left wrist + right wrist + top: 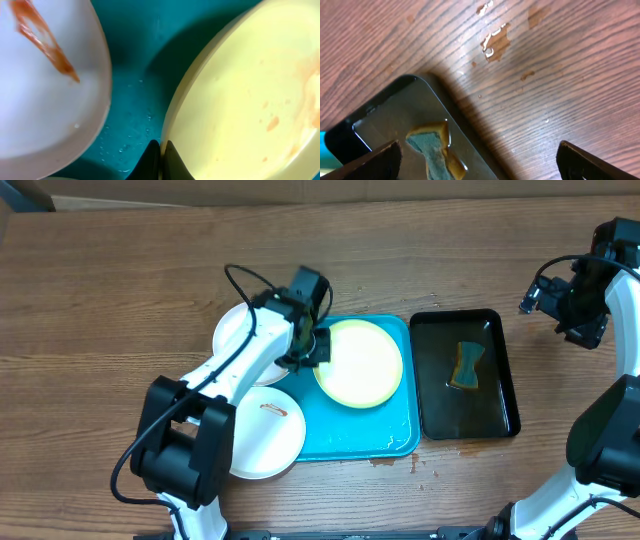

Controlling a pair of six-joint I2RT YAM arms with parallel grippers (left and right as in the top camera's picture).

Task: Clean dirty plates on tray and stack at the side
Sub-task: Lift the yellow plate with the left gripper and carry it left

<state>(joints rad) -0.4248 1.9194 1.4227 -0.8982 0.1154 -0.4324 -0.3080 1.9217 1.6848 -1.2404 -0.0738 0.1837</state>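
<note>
At the left edge of the turquoise tray (340,442), the left gripper (316,346) clamps the rim of the yellow-green plate (362,365), likely to lift it. The right gripper (480,161) hangs spread wide near the black tray (508,375), the sponge (466,367) not yet taken.

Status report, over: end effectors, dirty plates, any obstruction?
Left end effector shut on rim of yellow-green plate. Right end effector open, near black tray with sponge. Plate smeared, on turquoise tray. Nothing blocking.

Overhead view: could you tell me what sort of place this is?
Probably a robot dishwashing test bench: wooden table, turquoise tray with a smeared yellow-green plate, sponge in a black tray.
</note>
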